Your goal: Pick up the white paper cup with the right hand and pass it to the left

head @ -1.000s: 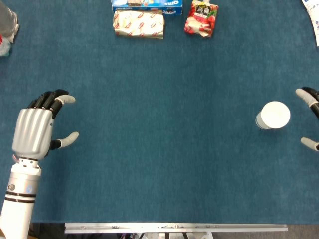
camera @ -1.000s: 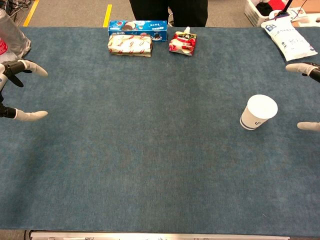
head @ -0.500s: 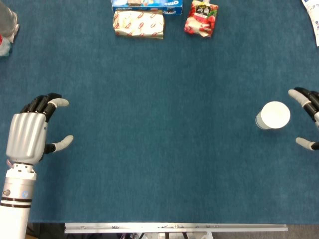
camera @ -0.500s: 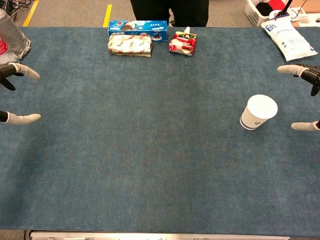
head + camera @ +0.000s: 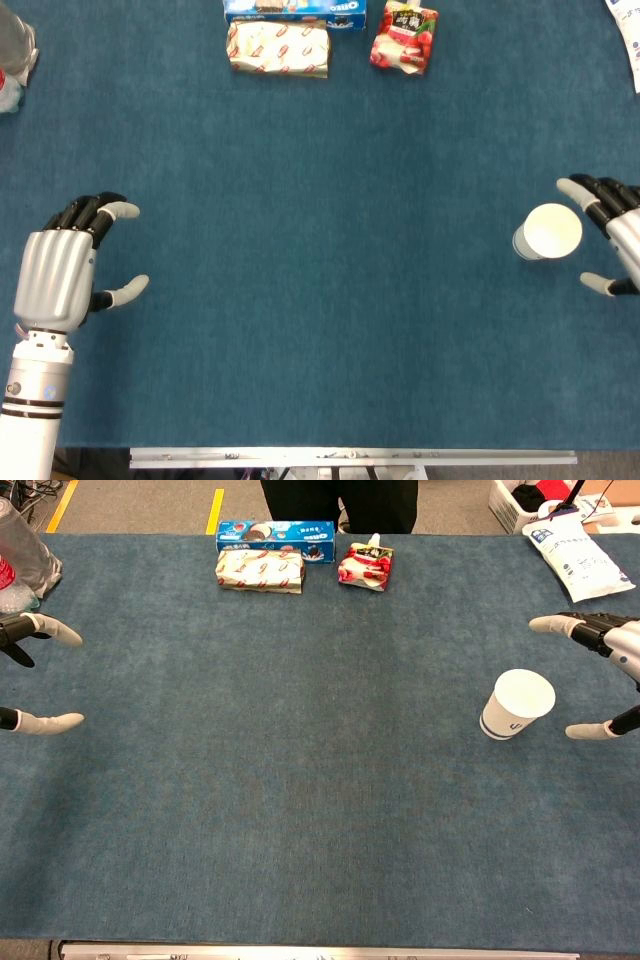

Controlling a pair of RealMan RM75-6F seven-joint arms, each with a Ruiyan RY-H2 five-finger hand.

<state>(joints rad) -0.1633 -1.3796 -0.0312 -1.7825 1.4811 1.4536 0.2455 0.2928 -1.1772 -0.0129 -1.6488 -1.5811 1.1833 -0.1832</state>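
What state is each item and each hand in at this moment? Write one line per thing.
white paper cup: upright on the table, not held.
right hand: open, beside the cup, not touching it.
left hand: open, holding nothing.
blue cookie box: lying flat, closed.
red snack pouch: lying flat.
wrapped snack pack: lying flat.

White paper cup point(image 5: 548, 231) on plain dark blue table point(image 5: 330, 250); silver, black-fingered hands.

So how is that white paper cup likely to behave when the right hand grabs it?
The white paper cup looks thin-walled and open-topped, so it is probably light and could crush under a hard squeeze. Standing upright and apparently empty, it may tip or slide if the open right hand nudges it first.
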